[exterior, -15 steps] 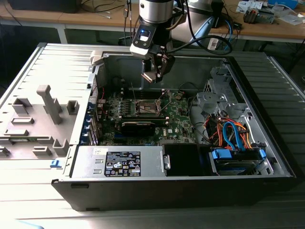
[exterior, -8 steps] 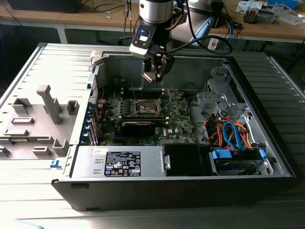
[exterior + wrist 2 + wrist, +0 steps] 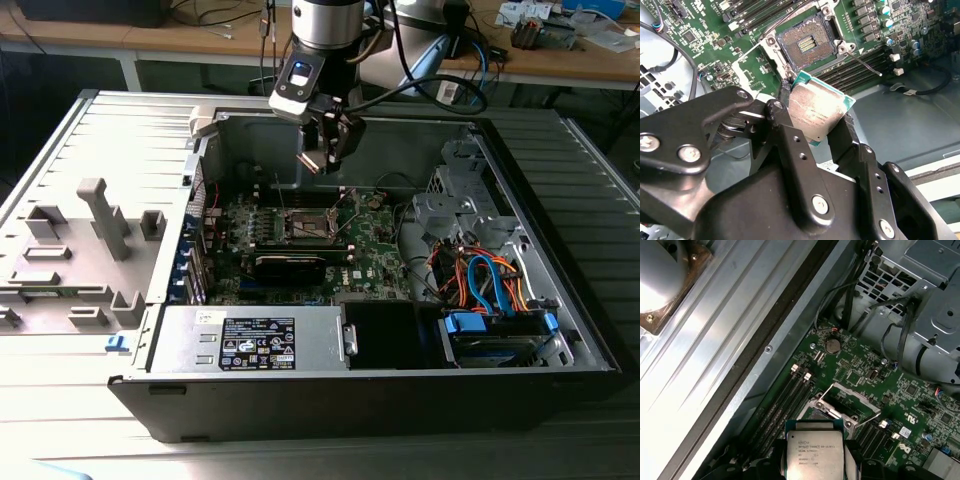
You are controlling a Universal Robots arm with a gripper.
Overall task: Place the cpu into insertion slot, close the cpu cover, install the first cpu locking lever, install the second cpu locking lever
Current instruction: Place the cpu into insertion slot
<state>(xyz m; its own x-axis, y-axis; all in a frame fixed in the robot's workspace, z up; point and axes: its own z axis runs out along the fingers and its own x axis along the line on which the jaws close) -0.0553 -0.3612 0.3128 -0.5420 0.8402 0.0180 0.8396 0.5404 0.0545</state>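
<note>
My gripper [image 3: 322, 152] hangs above the motherboard [image 3: 375, 240] inside the open computer case and is shut on the cpu [image 3: 310, 161]. In both wrist views the cpu [image 3: 817, 112] [image 3: 814, 450] is a grey-silver square chip pinched by its edges between the black fingers [image 3: 784, 107]. The insertion slot [image 3: 807, 45] [image 3: 310, 226] lies open with its contacts bare, a short way from the chip. The cpu cover [image 3: 856, 393] stands raised beside the slot [image 3: 821, 413]. Thin locking levers [image 3: 866, 64] stick out from the socket, unlatched.
A long black card [image 3: 290, 265] lies just in front of the socket. The power supply [image 3: 250, 340] and a drive cage with coloured cables [image 3: 490, 285] fill the case front. Memory slots [image 3: 867, 27] flank the socket. A grey fixture [image 3: 90, 240] sits at the exterior view's left.
</note>
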